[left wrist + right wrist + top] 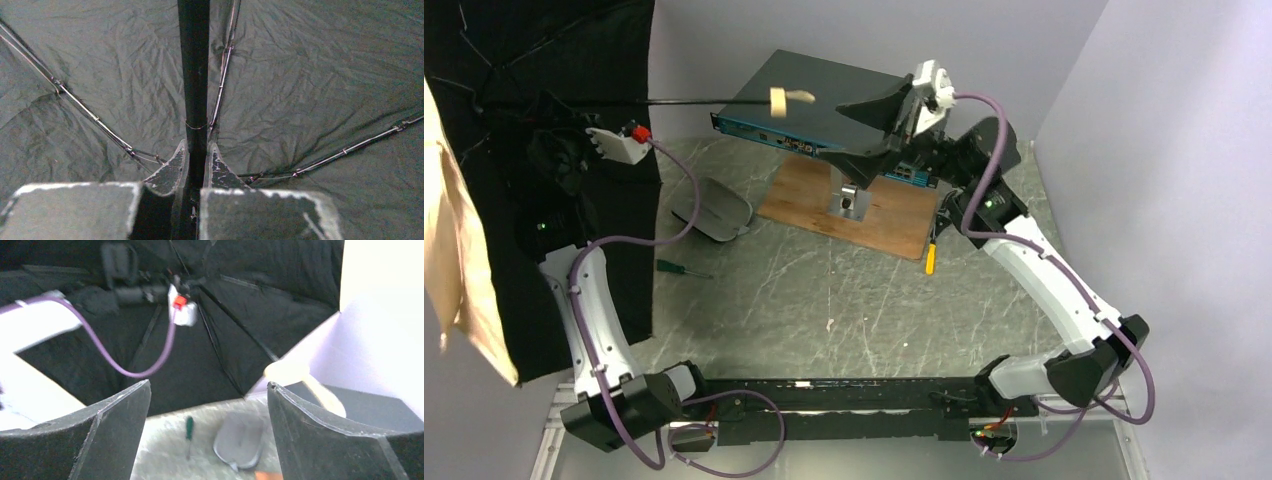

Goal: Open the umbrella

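Your left arm's fingers (170, 175) are closed narrowly on the umbrella's thin black shaft (194, 75), one on each side, close to where the ribs meet. This grip holds the umbrella (544, 60) off the tabletop (844, 300), with the shaft lying roughly level and pointing right.

The canopy stands on its side at the far left. Its black underside faces the arms, and its tan outer cloth (454, 230) shows along the left edge. In the left wrist view the cloth is spread and the ribs (90, 115) fan outward, so the umbrella looks open and the task looks close to done.

Your right arm's fingers (115, 435) are spread wide and hold nothing. They are raised above the network switch (824, 90) and aimed along the shaft towards the canopy. The small cream handle (789, 98) hangs just off their tips, not touching, probably within reach should the shaft need pulling or steadying.

On the tabletop, well apart from both arms' fingers, lie the grey oval case (714, 212) and a green screwdriver (679, 268).
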